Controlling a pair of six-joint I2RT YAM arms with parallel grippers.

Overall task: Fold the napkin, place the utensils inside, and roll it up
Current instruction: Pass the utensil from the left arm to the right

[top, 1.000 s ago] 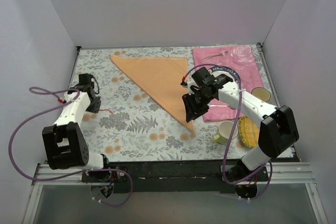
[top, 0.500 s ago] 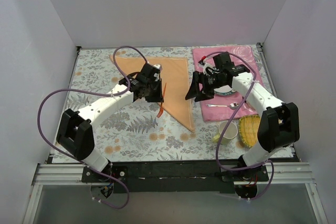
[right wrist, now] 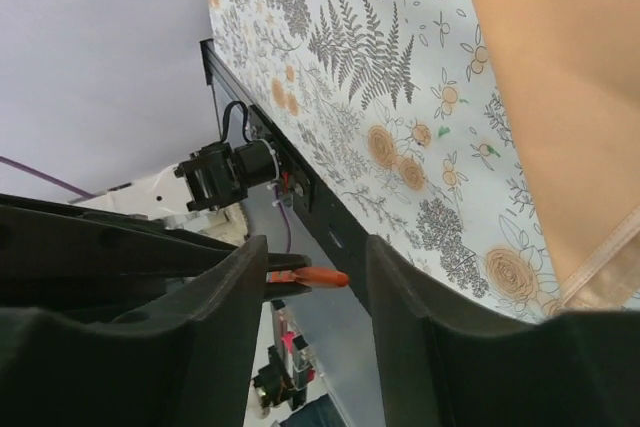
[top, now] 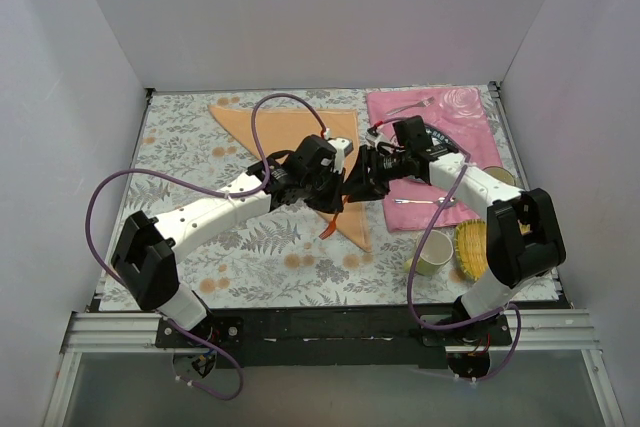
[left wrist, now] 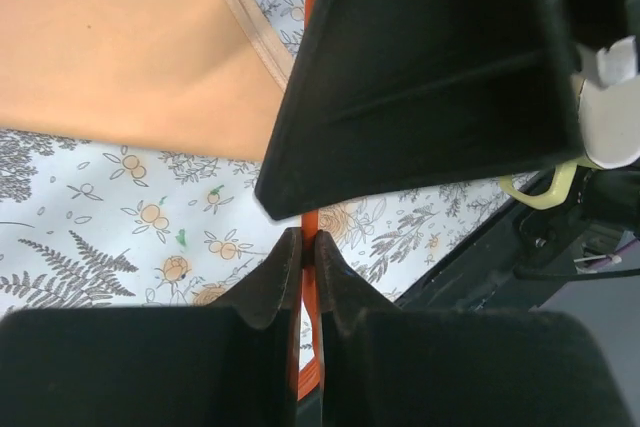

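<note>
The flowered tablecloth (top: 185, 142) lies open to the left of the napkin (top: 288, 134) and on its near side, out to the table's front edge. The napkin is folded to a triangle: a straight edge along the far side, a long slanted edge down to a tip near the table's middle. The pink placemat (top: 465, 122) lies just right of the napkin. Nearer than the placemat are a yellow woven mat (top: 470, 250) and a mug (top: 428, 254). Both arms meet over the napkin's right edge, crowding it. On the placemat the spoon (top: 425, 201) lies crosswise, well right of the napkin's tip, and the fork (top: 410, 106) is at its far edge. The left gripper (left wrist: 309, 243) is pinched tight on a thin orange utensil (top: 328, 225) hanging beside the napkin's tip. The right gripper (right wrist: 310, 259) stands parted, gripping nothing, with the utensil's end showing in its gap.
</note>
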